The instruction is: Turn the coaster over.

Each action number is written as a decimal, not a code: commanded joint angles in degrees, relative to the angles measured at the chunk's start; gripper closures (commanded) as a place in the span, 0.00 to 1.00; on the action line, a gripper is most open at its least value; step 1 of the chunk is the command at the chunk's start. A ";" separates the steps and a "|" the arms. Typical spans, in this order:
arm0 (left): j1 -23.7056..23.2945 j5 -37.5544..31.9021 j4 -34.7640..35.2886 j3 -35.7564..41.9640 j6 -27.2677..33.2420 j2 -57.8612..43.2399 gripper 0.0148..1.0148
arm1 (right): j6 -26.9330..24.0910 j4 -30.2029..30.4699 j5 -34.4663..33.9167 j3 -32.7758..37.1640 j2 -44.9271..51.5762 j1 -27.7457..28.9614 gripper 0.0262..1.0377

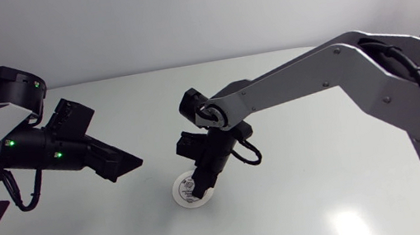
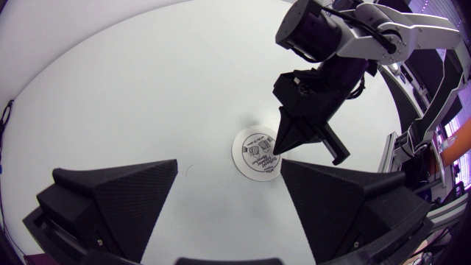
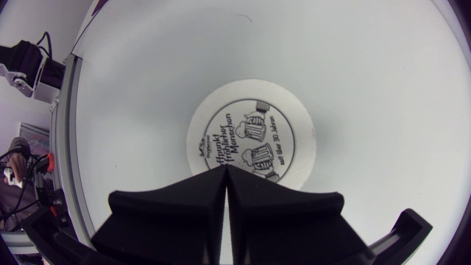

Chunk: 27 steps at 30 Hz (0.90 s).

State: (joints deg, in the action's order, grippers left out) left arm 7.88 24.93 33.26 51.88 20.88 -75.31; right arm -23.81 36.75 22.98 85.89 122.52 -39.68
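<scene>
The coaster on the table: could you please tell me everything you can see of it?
The coaster is a thin round disc, apparently white cardboard, with a black ring, lettering and a drawing of mugs on its upward face. It lies flat on the white table. The right gripper, its fingers shut together, points down at it near its rim and seems to touch it there. Nothing else touches it.

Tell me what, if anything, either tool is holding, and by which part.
Nothing is held. The right tool is shut, tips together at the coaster's edge; the left tool is open, apart from it.
</scene>
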 commanded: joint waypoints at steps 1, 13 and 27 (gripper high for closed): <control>0.21 0.47 0.58 1.47 -1.37 -0.81 0.03 | 0.08 0.86 0.22 0.25 2.02 1.27 0.98; 1.96 0.12 1.02 1.91 -2.43 -0.63 0.03 | -3.08 2.36 -1.01 3.67 5.45 10.68 0.98; 3.28 -0.23 1.81 2.70 -4.10 2.53 0.03 | 3.42 -5.20 -4.09 -14.17 -29.88 11.12 0.03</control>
State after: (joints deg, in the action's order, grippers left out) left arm 10.76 24.69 34.35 52.75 18.28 -74.08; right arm -22.96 32.32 19.81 75.35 98.35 -28.16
